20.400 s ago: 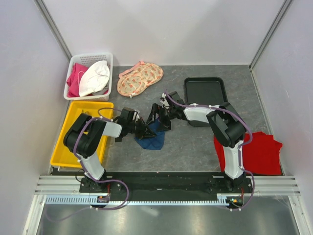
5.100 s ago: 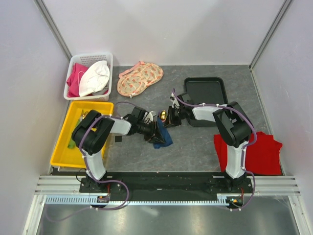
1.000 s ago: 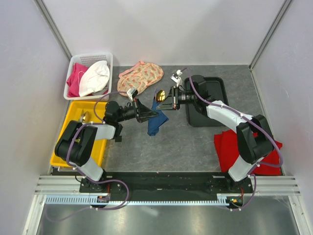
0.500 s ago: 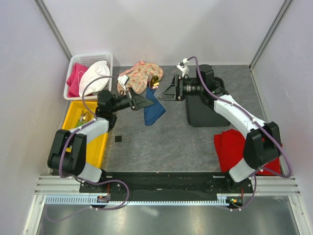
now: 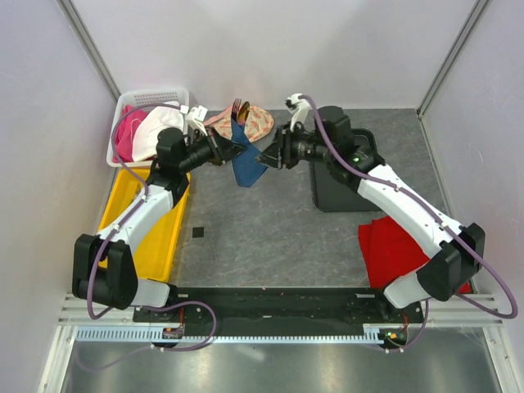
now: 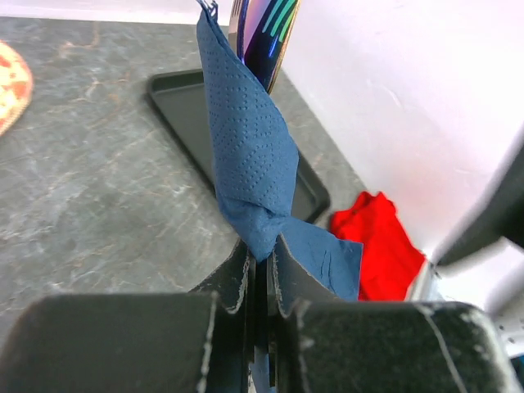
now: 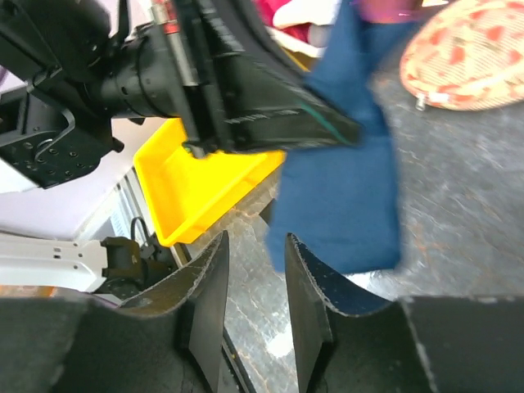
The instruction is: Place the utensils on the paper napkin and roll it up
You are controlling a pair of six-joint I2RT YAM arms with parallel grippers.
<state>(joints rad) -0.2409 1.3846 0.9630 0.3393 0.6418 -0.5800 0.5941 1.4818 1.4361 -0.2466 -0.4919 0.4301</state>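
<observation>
My left gripper is raised off the table and shut on the paper napkin, a navy-blue sheet that hangs crumpled from it. In the left wrist view the napkin runs out from the pinched fingertips, and a utensil with a shiny iridescent head pokes out at its far end. From above, fork tines stick up over the napkin. My right gripper is open just right of the hanging napkin, nothing between its fingers.
A white basket of cloths stands at the back left, with a yellow bin in front of it. Peach floral fabric lies behind the napkin. The black tray and the red cloth are on the right.
My left gripper has carried the napkin and utensil up and toward the back left. My right gripper has partly closed and followed it there.
</observation>
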